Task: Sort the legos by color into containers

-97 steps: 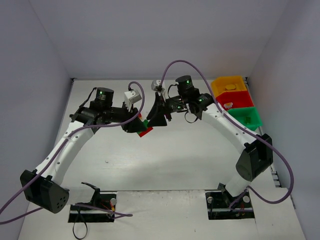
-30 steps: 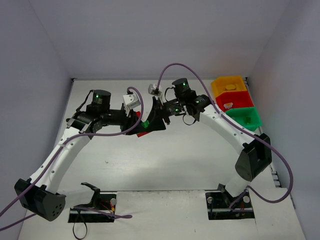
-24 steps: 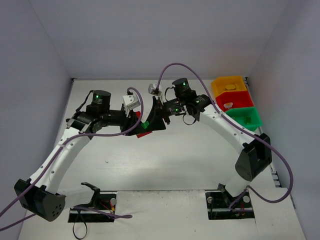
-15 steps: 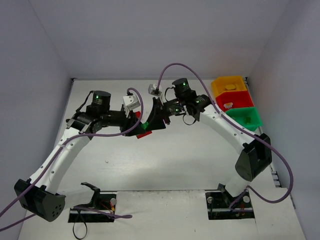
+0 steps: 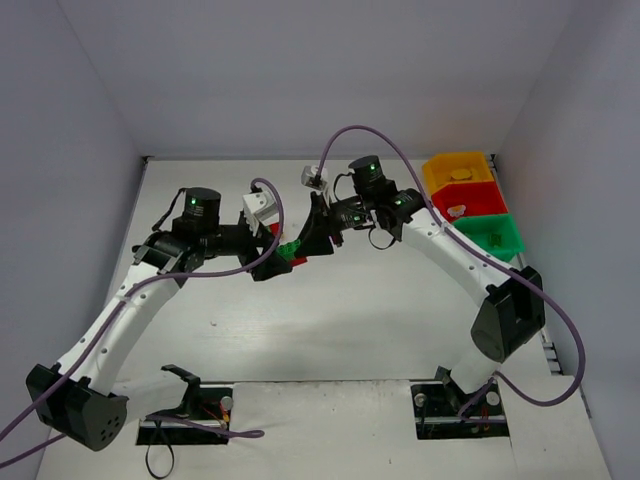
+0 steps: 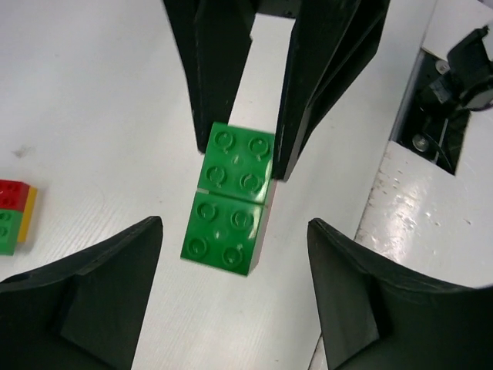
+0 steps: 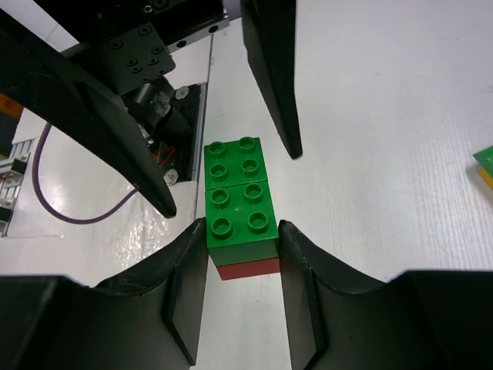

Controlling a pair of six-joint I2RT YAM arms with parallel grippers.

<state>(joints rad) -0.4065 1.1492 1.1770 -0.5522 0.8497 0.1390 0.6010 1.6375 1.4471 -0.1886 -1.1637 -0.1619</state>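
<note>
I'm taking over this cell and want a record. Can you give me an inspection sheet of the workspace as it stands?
Surface: white table, one small dark mark.
Job's things: two green bricks joined end to end, a red brick under them; a small mixed stack lies apart from them; yellow bin, red bin and green bin in a row at the right edge, each with something inside.
Clutter: nothing seen.
Grippers: right gripper jaws shut on one end of the green bricks; left gripper jaws open, flanking the other end without touching.
Cables: purple cables loop off both arms.
Surroundings: plain walls on three sides.
</note>
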